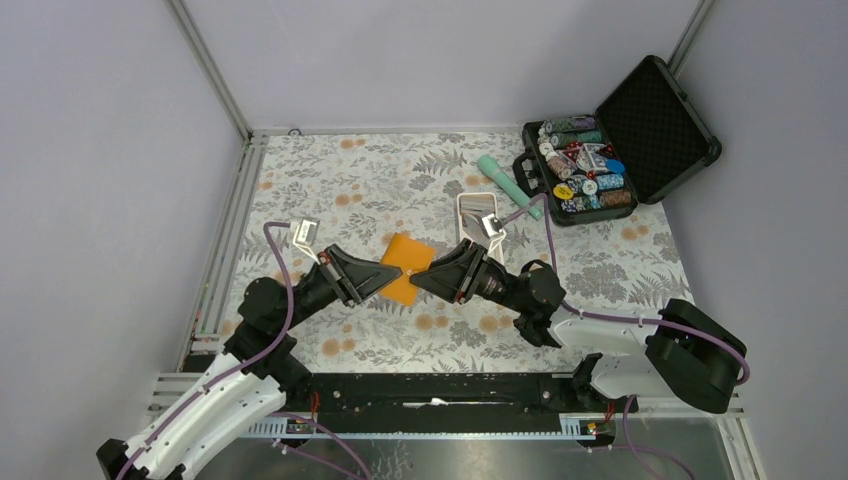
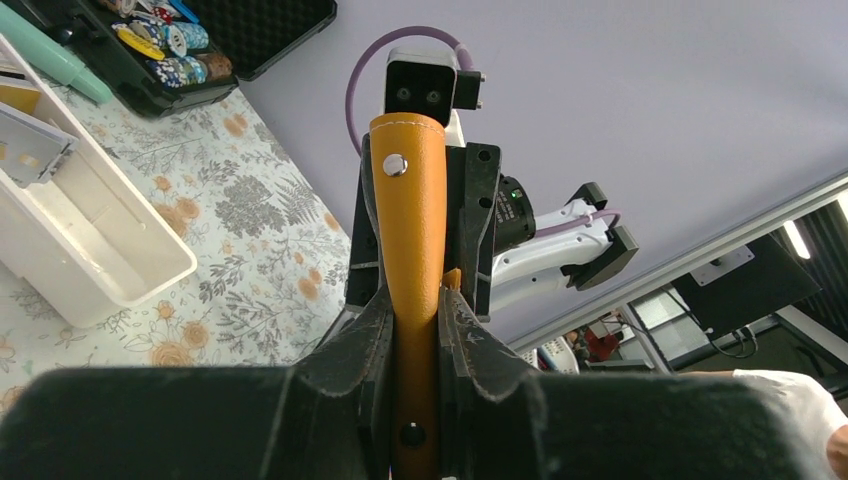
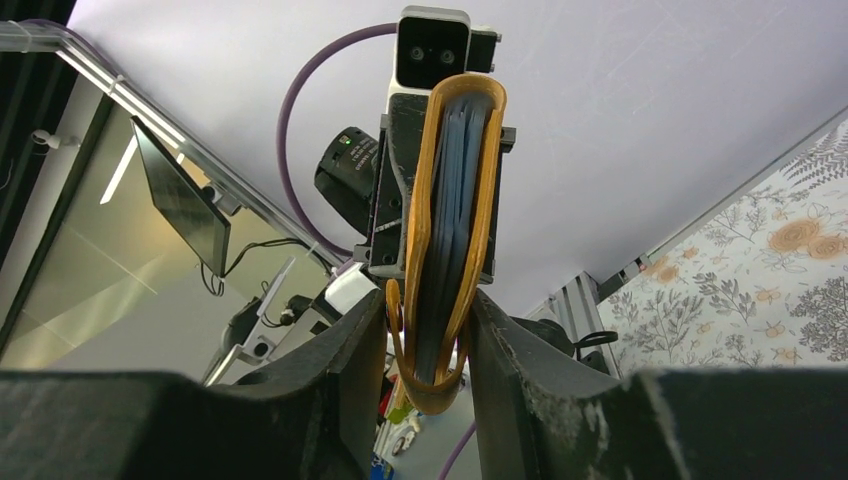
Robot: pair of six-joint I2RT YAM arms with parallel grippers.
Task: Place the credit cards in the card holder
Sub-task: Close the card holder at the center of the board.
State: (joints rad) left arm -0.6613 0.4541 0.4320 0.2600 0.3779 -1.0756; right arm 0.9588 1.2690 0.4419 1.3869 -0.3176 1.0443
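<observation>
The orange card holder [image 1: 405,268] is held up off the table between both grippers. My left gripper [image 1: 378,277] is shut on its closed side, the snap stud facing the left wrist view [image 2: 410,220], where the fingers [image 2: 370,330] press both covers. My right gripper [image 1: 425,275] is shut on the opposite, open side; in the right wrist view the holder [image 3: 455,200] shows light blue pockets between its orange covers. A grey credit card [image 1: 489,224] stands in the long white tray [image 1: 462,222], also seen in the left wrist view [image 2: 30,150]. Other cards are mostly hidden.
A black case [image 1: 655,115] with poker chips [image 1: 585,170] lies open at the back right. A mint green tube [image 1: 505,182] lies between the case and the tray. Metal frame rails run along the left and near edges of the floral table.
</observation>
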